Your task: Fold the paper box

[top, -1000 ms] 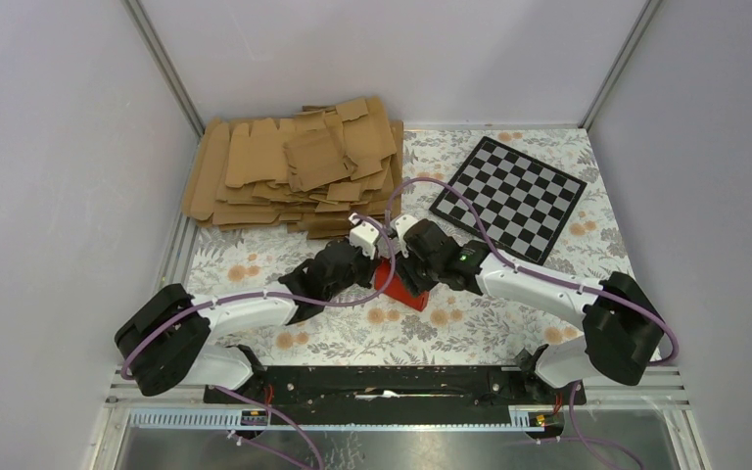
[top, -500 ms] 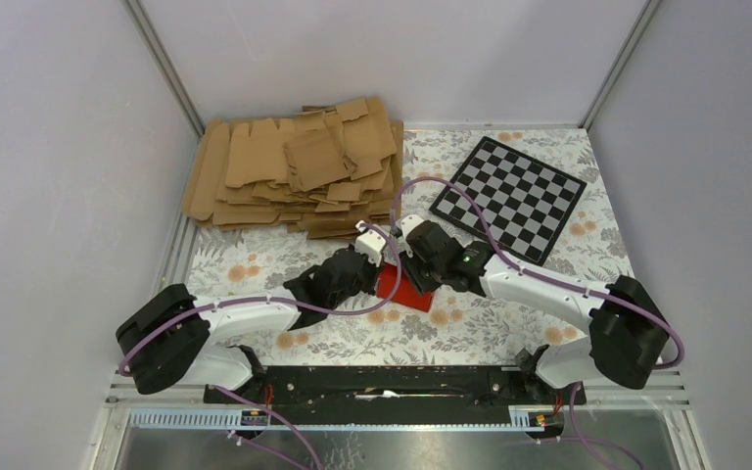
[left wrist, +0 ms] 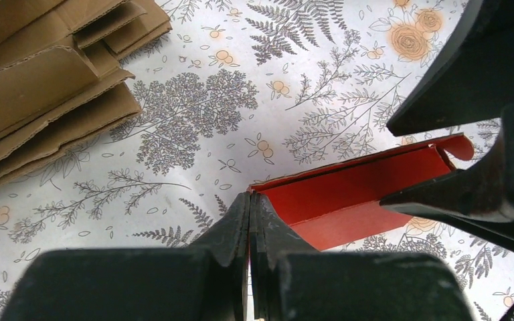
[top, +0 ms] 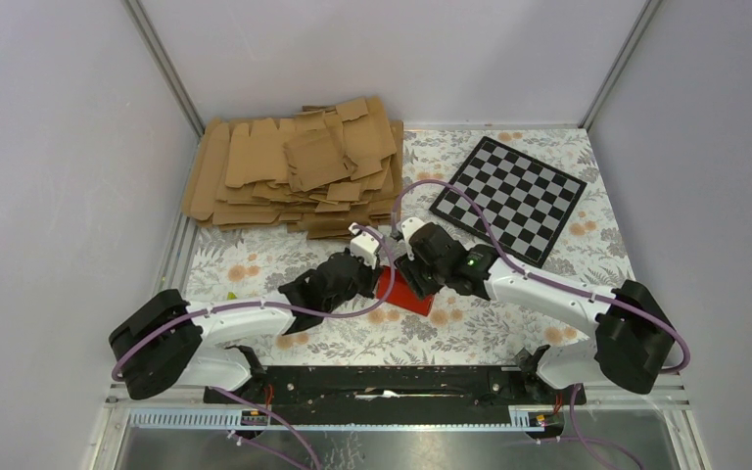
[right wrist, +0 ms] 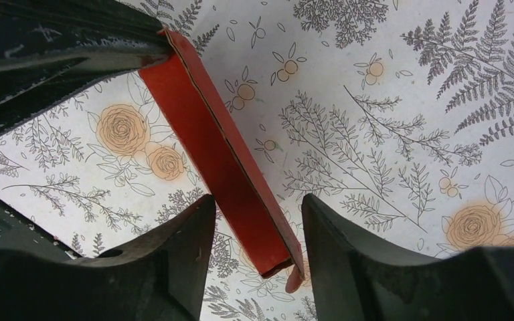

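The red paper box [top: 403, 293] is held partly folded above the flowered table between both arms. In the left wrist view my left gripper [left wrist: 249, 200] is shut on the near corner of the paper box [left wrist: 348, 197], whose long wall stands up. In the right wrist view my right gripper [right wrist: 258, 204] is open, its fingers straddling the far end of the paper box [right wrist: 224, 167] without touching it. The box's small end flap hangs loose there. In the top view the left gripper [top: 380, 274] and right gripper [top: 413, 284] meet over the box.
A pile of brown cardboard blanks [top: 294, 166] lies at the back left. A black-and-white checkered board [top: 509, 196] lies at the back right. Grey walls close in both sides. The flowered tablecloth [top: 255, 264] covers the table.
The left arm has drawn slightly back and left, keeping its grip on the box. The right gripper has shifted slightly over the box's other end. The box is held flatter.
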